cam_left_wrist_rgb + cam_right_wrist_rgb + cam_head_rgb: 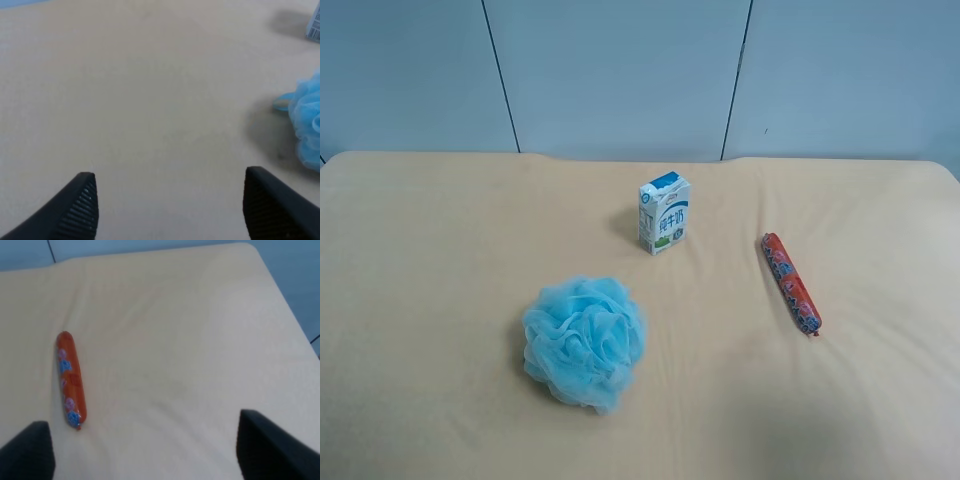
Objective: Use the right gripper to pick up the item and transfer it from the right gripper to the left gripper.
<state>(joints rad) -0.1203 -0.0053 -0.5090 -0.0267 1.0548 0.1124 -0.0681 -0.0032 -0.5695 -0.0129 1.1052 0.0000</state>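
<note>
Exterior high view has the item (791, 283) lying flat on the beige cloth-covered surface (440, 250), well apart from the milk carton (664, 213), off to the carton's right in that view and somewhat nearer the camera. Its long axis runs on a diagonal: the rounded end sits about level with the carton's base, and the crimped end points away from the carton toward the near right. Bare cloth lies between the two. The light-blue bath pouf (584, 341) rests on the carton's other side, nearer the camera, apart from both. The carton stands upright, blue and white, with blue Chinese characters running across its front; the finer print is too small to read. Blue-white patches dot the item's red-orange wrapper, none legible. Right wrist view shows the right gripper (144, 420) with its fingers (265, 450) spread wide and empty, the item (70, 379) on the cloth close ahead of one finger. Left wrist view shows the left gripper (169, 172) with its fingers (75, 210) likewise wide and empty above bare cloth, the pouf (306, 127) and a carton corner (314, 25) at the frame's edge.
</note>
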